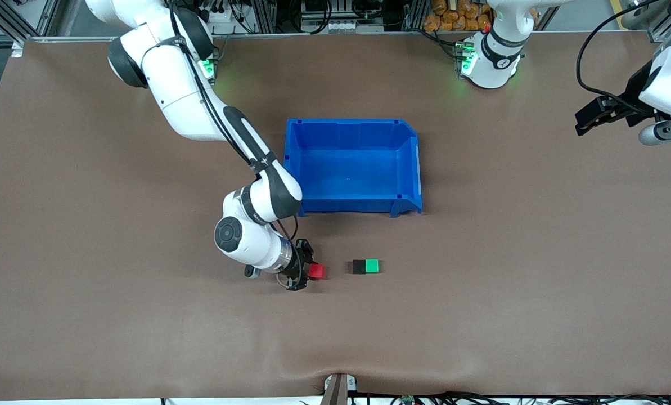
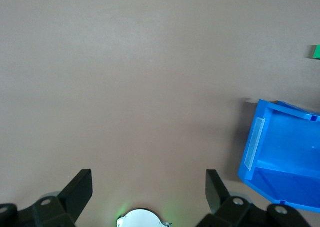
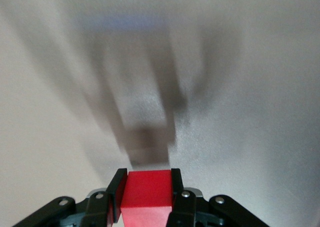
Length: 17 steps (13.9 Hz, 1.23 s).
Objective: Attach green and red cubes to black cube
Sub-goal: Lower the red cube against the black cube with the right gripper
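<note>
Right pincer (image 1: 308, 271) clamps the red cube (image 1: 316, 271) low over the counter (image 1: 88, 225), beside the black cube (image 1: 359, 266) and green cube (image 1: 372, 266), which touch. Blue bin (image 1: 353, 166) sits farther from the front camera. Left pincer (image 2: 149, 187) waits, spread wide.

Brown counter (image 1: 88, 315) with a blue bin (image 1: 353, 167) near the middle, open side up. Nearer the front camera than the bin, black cube (image 1: 359, 266) and green cube (image 1: 373, 266) sit touching side by side, green toward the left arm's end. Red cube (image 1: 316, 271) is beside the black one, toward the right arm's end, apart from it, pinched in the right tool (image 1: 307, 269), which is down low at the counter. Right arm reaches in past the bin's corner. Left tool (image 1: 588, 118) waits up over the counter's edge at the left arm's end.
</note>
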### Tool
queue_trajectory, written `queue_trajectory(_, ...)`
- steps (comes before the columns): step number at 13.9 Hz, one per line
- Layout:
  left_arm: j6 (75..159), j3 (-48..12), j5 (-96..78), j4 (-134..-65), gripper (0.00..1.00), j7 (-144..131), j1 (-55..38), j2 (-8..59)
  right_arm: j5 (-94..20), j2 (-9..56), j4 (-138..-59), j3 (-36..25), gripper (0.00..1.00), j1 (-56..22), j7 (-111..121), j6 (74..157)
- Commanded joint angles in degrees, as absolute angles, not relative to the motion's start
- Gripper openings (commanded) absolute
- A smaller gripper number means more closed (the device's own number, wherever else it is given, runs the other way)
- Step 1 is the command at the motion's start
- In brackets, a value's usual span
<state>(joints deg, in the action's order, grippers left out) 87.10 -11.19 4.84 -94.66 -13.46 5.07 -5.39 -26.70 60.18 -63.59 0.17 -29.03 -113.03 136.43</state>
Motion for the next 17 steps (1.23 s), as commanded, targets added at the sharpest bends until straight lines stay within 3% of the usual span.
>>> queue_trajectory(1,86.92,-11.43,4.31,-93.78,1.00,-12.30,5.45,-5.01,-27.51,61.79,-60.56,-0.35,0.00,-29.88,-114.26,136.58)
queue_trajectory(17,86.92,-11.51,4.39,-93.69,1.00,-12.30,5.71,-4.92,-27.51,64.42,-57.66,-0.18,0.00,-32.34,-118.48,140.36)
